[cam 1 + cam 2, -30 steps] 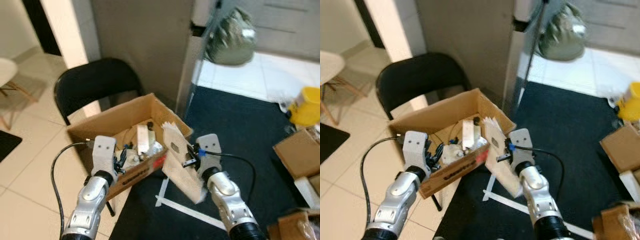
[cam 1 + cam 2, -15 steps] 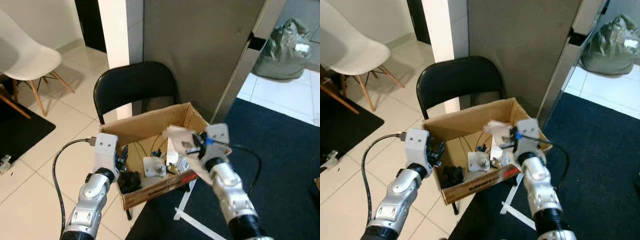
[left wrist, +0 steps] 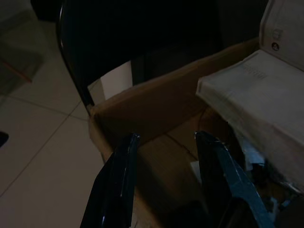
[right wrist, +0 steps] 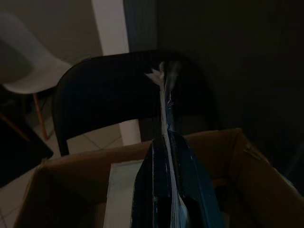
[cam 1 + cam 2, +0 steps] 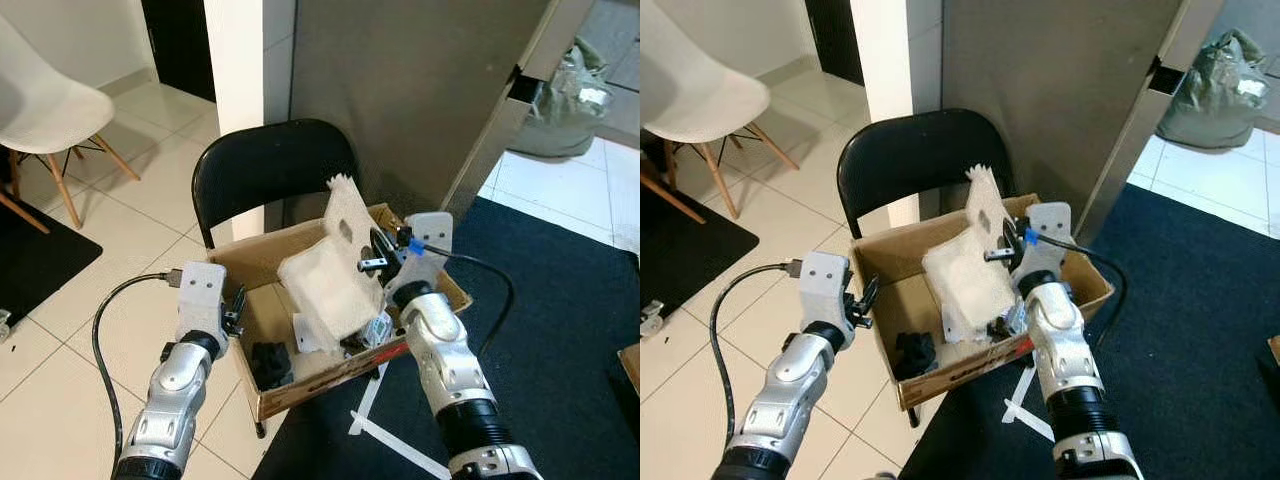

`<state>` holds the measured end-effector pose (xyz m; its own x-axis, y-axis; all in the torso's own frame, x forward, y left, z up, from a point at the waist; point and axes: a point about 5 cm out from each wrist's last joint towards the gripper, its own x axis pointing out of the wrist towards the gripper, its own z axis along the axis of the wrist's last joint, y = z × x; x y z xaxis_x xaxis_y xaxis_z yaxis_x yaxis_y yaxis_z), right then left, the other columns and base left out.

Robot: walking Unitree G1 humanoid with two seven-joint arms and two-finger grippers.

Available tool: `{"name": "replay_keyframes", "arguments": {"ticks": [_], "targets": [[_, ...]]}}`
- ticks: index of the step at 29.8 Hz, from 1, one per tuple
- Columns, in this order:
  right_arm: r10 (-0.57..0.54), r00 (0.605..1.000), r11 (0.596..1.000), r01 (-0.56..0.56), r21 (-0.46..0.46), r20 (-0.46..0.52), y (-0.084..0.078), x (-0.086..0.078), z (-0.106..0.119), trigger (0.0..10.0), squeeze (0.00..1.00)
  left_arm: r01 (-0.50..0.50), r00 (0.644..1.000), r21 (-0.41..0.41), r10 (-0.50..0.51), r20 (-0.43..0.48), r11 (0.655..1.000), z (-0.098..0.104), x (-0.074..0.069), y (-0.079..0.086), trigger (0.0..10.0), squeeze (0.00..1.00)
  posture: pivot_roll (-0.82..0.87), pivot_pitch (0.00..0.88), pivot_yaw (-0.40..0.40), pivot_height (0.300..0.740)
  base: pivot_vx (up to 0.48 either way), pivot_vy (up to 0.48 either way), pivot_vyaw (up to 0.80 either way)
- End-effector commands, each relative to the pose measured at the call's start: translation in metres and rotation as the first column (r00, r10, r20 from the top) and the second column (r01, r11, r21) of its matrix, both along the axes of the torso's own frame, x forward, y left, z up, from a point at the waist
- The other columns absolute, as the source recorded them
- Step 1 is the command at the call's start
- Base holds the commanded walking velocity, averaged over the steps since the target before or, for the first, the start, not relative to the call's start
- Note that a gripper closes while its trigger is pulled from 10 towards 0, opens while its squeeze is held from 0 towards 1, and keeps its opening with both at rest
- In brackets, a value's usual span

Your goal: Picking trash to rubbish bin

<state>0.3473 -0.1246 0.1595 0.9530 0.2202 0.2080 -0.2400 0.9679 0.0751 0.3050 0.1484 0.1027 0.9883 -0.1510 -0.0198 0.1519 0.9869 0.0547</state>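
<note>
One white bag (image 5: 330,275), pinched by the right end effector (image 5: 372,262), now hangs over the box (image 5: 440,285); left end effector (image 3: 166,185) gapes.

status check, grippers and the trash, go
Right gripper shut on white paper bag, held above cardboard box on black chair. Left gripper open, empty, at the box's left side. Nothing blocking the drop.
</note>
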Motion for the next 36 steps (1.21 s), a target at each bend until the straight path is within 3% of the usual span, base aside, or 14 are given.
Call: {"name": "replay_keyframes", "arguments": {"ticks": [1, 19, 26, 29, 31, 36], "targets": [[0.003, 1.000, 1.000, -0.003, 0.012, -0.023, 0.000, 0.001, -0.004, 10.0, 0.00, -0.003, 1.000, 0.014, 0.003, -0.014, 1.000, -0.002, -0.001, 0.000, 10.0, 0.00, 0.03, 0.103, -0.028, 0.740, 0.000, 0.000, 0.00], [0.058, 0.993, 0.998, -0.059, -0.007, -0.098, 0.017, 0.011, -0.016, 10.0, 0.00, 0.017, 1.000, 0.041, -0.017, -0.013, 0.999, 0.001, 0.002, -0.005, 10.0, 0.00, 0.03, 0.114, -0.046, 0.740, 0.000, 0.000, 0.00], [0.074, 0.987, 0.997, -0.072, 0.017, -0.143, 0.032, 0.027, -0.012, 10.0, 0.00, 0.110, 0.994, 0.055, -0.108, -0.029, 0.992, 0.002, 0.006, -0.014, 10.0, 0.00, 0.03, 0.160, -0.074, 0.740, 0.000, 0.000, 0.00], [0.094, 0.984, 0.995, -0.092, 0.025, -0.149, 0.036, 0.029, -0.010, 10.0, 0.00, 0.155, 0.987, 0.054, -0.152, -0.052, 0.986, 0.000, 0.003, -0.019, 10.0, 0.00, 0.04, 0.178, -0.084, 0.740, 0.000, 0.000, 0.00], [0.115, 0.982, 0.993, -0.114, 0.013, -0.151, 0.046, 0.032, -0.007, 10.0, 0.00, 0.245, 0.967, 0.036, -0.241, -0.088, 0.969, -0.001, -0.002, -0.024, 10.0, 0.00, 0.04, 0.208, -0.091, 0.740, 0.000, 0.000, 0.00], [0.118, 0.981, 0.993, -0.117, 0.014, -0.151, 0.054, 0.036, -0.004, 10.0, 0.00, 0.308, 0.945, 0.020, -0.303, -0.125, 0.951, -0.004, -0.012, -0.024, 10.0, 0.00, 0.04, 0.238, -0.095, 0.740, 0.000, 0.000, 0.00]]}}
